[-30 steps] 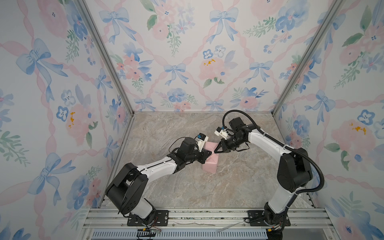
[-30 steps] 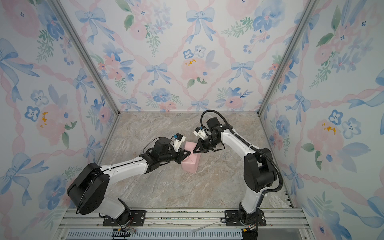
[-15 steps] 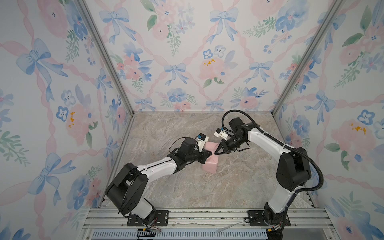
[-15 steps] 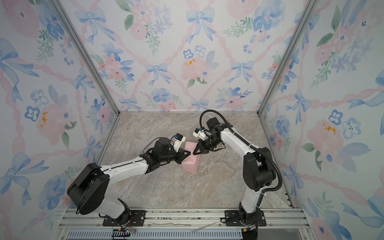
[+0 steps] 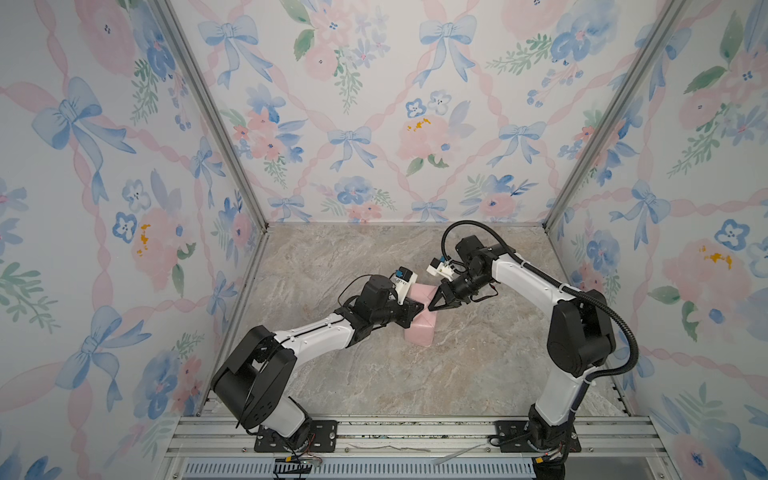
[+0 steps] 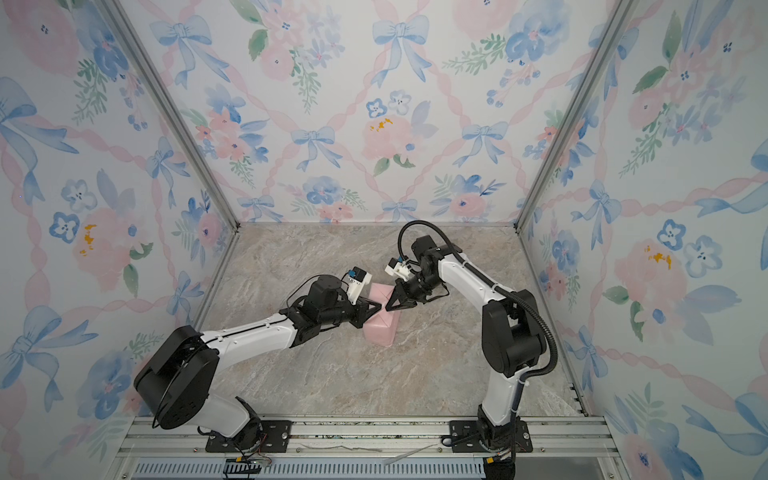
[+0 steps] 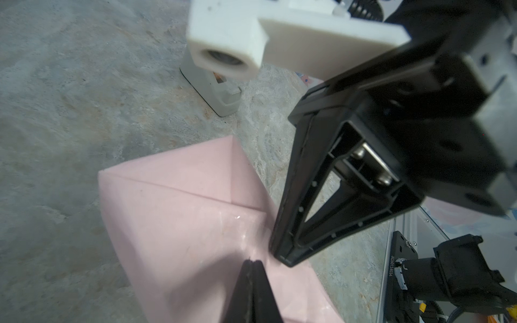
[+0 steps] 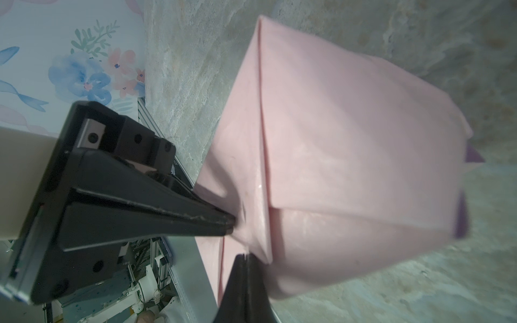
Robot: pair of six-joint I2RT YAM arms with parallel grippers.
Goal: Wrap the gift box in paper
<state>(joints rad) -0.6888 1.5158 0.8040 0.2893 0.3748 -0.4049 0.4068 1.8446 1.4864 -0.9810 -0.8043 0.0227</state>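
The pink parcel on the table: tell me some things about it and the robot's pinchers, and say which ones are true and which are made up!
1. The paper is folded into a pink parcel. True.
2. Both grippers are wide open. False: the left gripper and the right gripper are both shut, with their tips at the parcel's top.
3. The dark blue gift box lies bare. False: no dark blue shows anywhere, only paper.
4. A purple corner of the paper peeks out in the right wrist view. True.
5. The tape dispenser sits on top of the parcel. False: the tape dispenser stands on the table, apart from the parcel.
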